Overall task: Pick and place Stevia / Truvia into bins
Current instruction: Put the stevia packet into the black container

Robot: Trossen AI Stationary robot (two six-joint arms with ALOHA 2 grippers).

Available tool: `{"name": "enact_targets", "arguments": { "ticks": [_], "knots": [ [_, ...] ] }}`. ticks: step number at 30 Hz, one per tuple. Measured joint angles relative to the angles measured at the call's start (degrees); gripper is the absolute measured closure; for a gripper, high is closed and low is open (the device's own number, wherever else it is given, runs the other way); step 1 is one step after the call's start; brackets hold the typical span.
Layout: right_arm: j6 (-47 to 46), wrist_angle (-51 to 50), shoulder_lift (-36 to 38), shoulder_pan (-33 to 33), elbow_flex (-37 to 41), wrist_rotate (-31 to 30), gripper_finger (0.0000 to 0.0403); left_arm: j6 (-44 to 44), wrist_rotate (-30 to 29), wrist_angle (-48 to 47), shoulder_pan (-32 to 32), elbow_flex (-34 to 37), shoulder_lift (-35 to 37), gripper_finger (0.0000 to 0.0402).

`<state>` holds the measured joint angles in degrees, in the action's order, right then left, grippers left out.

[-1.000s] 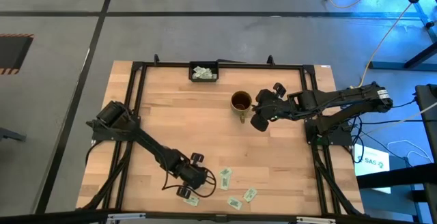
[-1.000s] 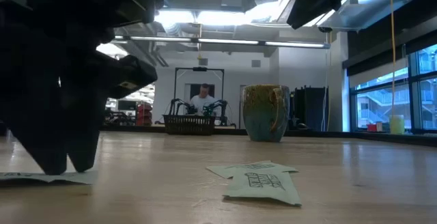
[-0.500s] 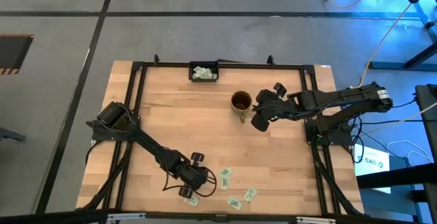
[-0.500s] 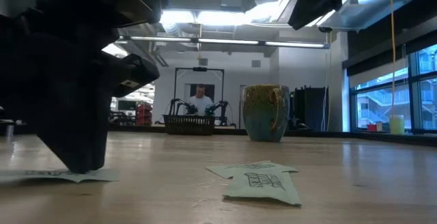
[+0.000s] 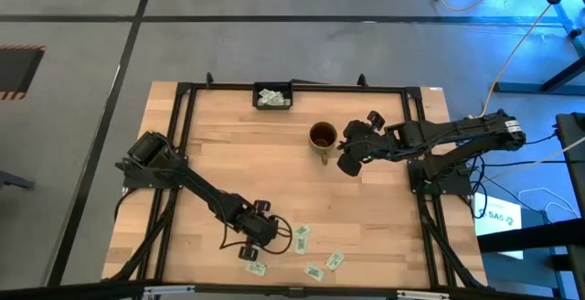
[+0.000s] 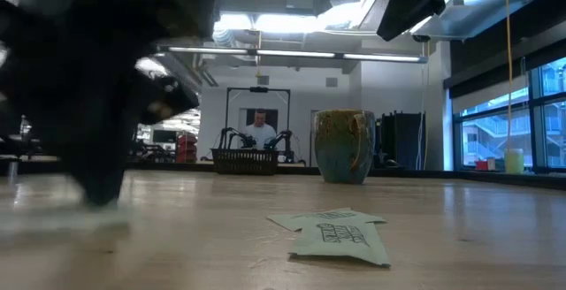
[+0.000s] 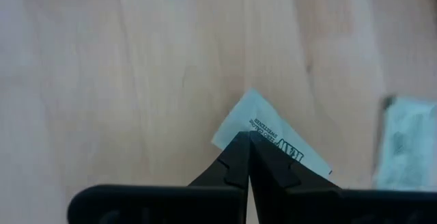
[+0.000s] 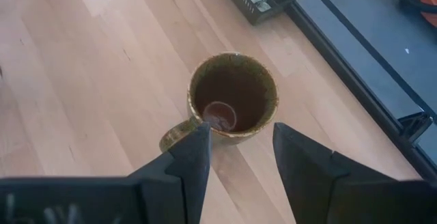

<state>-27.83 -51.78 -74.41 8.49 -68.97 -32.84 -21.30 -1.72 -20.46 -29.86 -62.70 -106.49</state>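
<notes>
My left gripper is near the table's near edge, shut on one white sachet with green print. Other loose sachets lie flat around it, and two show in the low view. My right gripper is open and hangs above the brown-gold mug, touching nothing. The mug stands upright on its base, with its handle toward the near edge. The black tray sits at the far edge and holds several sachets. My left gripper pinches the sachet by one long side between its two fingertips. The fingers come from above, and the rest of the sachet reaches out beyond the tips. In the low view the gripper is blurred, so whether the sachet is clear of the table cannot be told.
A black frame runs around the wooden table top. The middle of the table between the mug and the near sachets is bare wood. Far behind the table a person stands by another robot station.
My left gripper's fingers came together on the sachet at the near edge. The gripper then rose a little from the table, and it is blurred now in the low view.
</notes>
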Motion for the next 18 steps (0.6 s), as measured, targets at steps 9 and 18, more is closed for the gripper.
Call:
{"name": "enact_targets", "arguments": {
  "ticks": [9, 18],
  "knots": [
    [0.04, 0.03, 0.00, 0.00, 0.00, 0.00, 0.0240, -1.60, -0.50, -0.38, 4.72, -0.24, 9.59, 0.0399],
    [0.04, 0.11, 0.00, 0.00, 0.00, -0.02, 0.0240, -6.75, -12.33, -11.09, 20.32, -0.26, 23.85, 0.0399]
  ]
}}
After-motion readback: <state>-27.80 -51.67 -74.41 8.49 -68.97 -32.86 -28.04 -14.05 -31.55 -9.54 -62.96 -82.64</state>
